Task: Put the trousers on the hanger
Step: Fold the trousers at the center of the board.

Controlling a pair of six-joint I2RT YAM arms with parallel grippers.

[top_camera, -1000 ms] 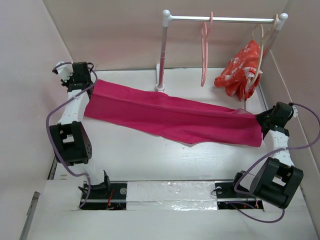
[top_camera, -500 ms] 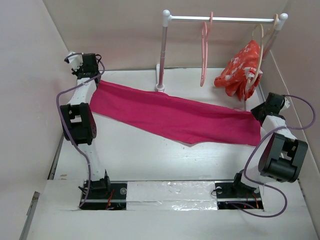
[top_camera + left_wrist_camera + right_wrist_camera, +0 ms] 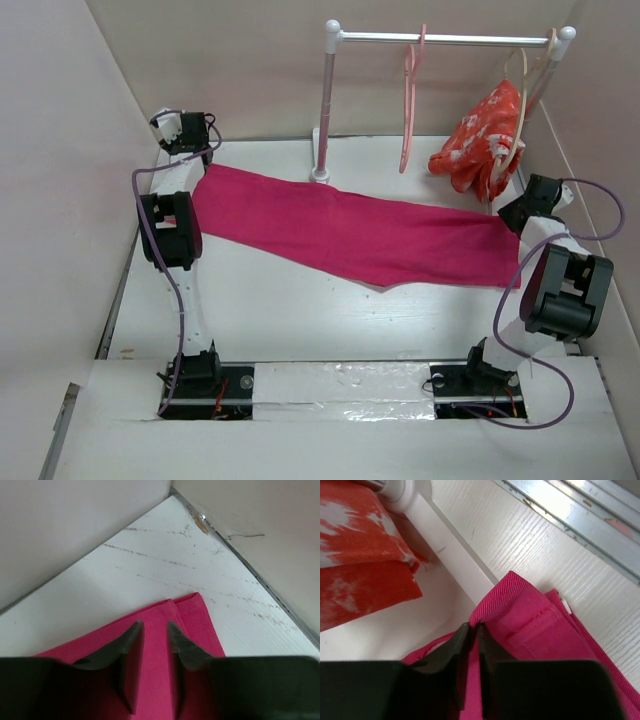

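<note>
The magenta-pink trousers [image 3: 350, 235] lie stretched across the table from back left to right. My left gripper [image 3: 199, 163] is at their left end near the back left corner. In the left wrist view [image 3: 155, 625] its fingers are narrowly apart with the cloth [image 3: 192, 615] between them. My right gripper [image 3: 510, 220] is shut on the right end. In the right wrist view [image 3: 472, 626] it pinches a fold of the waistband [image 3: 540, 625]. The salmon-pink hanger [image 3: 408, 100] hangs empty on the rail.
A white rail [image 3: 440, 40] on a post [image 3: 325, 100] stands at the back. A red-orange floral garment [image 3: 485, 135] hangs on a beige hanger [image 3: 520, 70] at its right, close to my right gripper. Walls enclose the left, back and right.
Both arms have reached farther toward the back. The trousers have shifted only slightly, the left end away from the left wall and the right end toward the floral garment.
</note>
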